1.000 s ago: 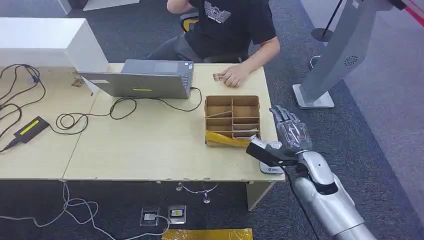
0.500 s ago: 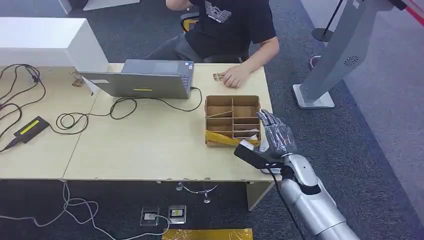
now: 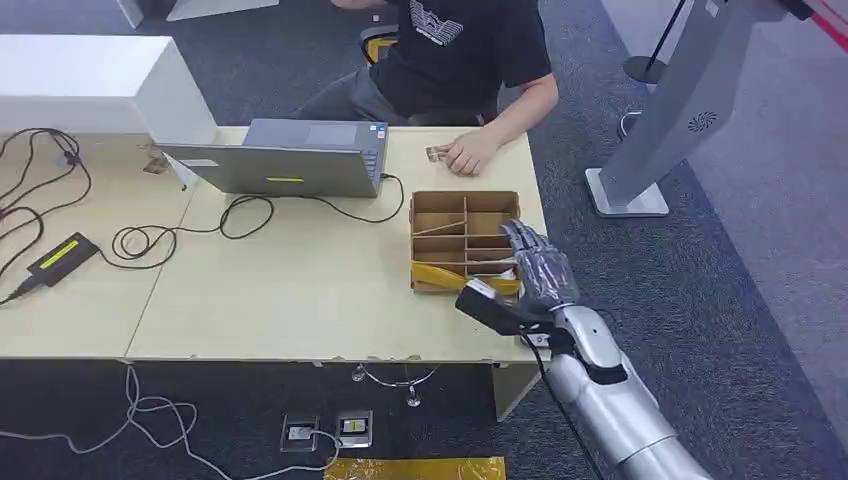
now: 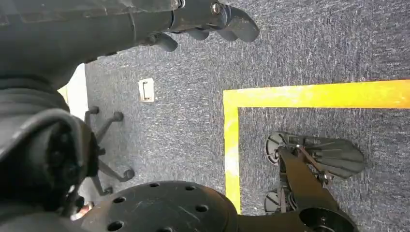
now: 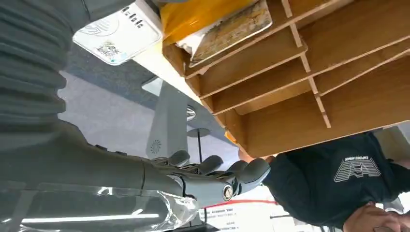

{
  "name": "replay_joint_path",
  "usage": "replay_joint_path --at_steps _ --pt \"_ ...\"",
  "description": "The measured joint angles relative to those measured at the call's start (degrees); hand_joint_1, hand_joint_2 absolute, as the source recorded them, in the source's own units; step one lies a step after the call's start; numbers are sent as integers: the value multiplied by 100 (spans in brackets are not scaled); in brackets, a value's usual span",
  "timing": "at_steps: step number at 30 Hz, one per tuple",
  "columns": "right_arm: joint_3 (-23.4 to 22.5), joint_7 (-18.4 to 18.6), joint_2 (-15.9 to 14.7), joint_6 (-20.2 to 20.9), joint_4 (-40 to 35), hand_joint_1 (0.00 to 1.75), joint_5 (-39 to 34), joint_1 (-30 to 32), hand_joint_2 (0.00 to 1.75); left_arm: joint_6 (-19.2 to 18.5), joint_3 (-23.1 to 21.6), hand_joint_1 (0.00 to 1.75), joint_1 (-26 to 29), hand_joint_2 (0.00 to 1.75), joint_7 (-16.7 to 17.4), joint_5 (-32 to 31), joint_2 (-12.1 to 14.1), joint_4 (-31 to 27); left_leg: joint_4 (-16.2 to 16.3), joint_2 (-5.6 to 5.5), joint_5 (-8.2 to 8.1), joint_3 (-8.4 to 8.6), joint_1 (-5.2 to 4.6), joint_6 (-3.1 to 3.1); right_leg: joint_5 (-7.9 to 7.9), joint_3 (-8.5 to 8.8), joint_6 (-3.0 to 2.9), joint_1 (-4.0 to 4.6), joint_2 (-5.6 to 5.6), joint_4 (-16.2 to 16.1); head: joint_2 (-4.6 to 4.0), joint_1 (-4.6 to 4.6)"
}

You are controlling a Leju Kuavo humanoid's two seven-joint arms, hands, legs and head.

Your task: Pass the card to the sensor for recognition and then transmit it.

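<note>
Right hand [image 3: 535, 272] hovers over the near right corner of the desk [image 3: 300, 300], fingers [image 5: 232, 179] stretched out and apart, holding nothing, poised above the near right part of the divided wooden box [image 3: 465, 240]. In the right wrist view a worn card [image 5: 232, 30] lies in the box's near compartment beside a strip of yellow tape [image 3: 450, 275]. A white sensor pad [image 5: 118, 34] sits on the desk just beside the box, at the desk's near right corner. Left hand [image 4: 212, 17] hangs low over grey carpet, fingers stretched out, nothing in them. A person in a black shirt [image 3: 460, 50] sits at the far edge, one hand [image 3: 465, 155] resting on the desk near a grey laptop [image 3: 290, 155].
</note>
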Motion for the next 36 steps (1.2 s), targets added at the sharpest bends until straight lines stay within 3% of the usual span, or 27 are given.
replay_joint_path --at_steps 36 --pt "289 -127 138 -101 431 0 -72 -66 175 -120 0 0 0 0 -39 -26 2 0 0 1 0 0 0 0 0 -1 0 0 0 0 0 2"
